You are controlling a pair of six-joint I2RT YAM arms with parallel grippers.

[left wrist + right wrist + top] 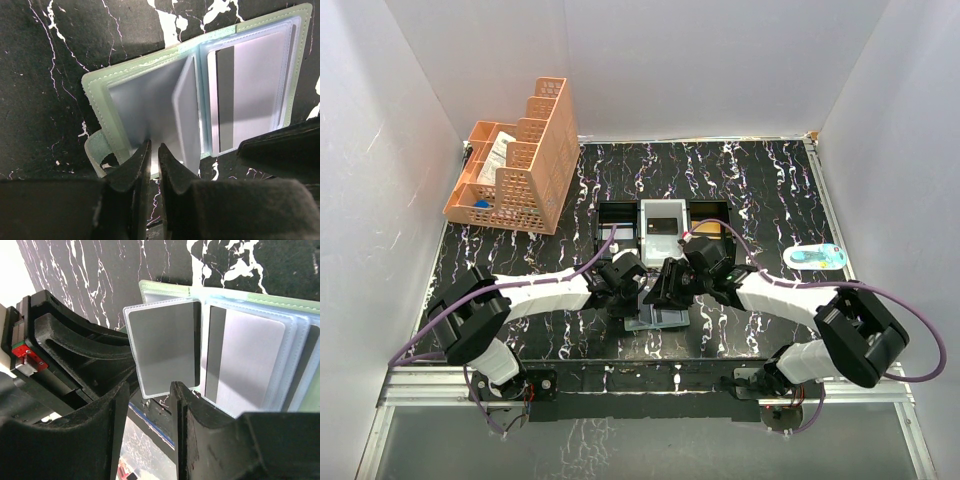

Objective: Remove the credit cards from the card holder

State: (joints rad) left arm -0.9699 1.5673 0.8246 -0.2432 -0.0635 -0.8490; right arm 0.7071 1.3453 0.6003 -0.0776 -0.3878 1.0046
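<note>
The card holder (657, 320) lies open near the table's front edge, its green rim (95, 95) framing clear sleeves. A grey credit card with a dark stripe (250, 95) sits in the right-hand sleeve. In the right wrist view one sleeve stands up with a grey card (165, 345) inside, and another striped card (245, 370) lies flat beside it. My left gripper (153, 149) is shut on the holder's near edge, beside the small strap (95, 150). My right gripper (149, 390) is open, its fingertips just below the raised sleeve's lower edge.
A black-and-white three-compartment tray (660, 225) stands just behind the grippers. An orange lattice organiser (515, 160) fills the back left corner. A small blue-and-white object (815, 257) lies at the right. White walls close in three sides.
</note>
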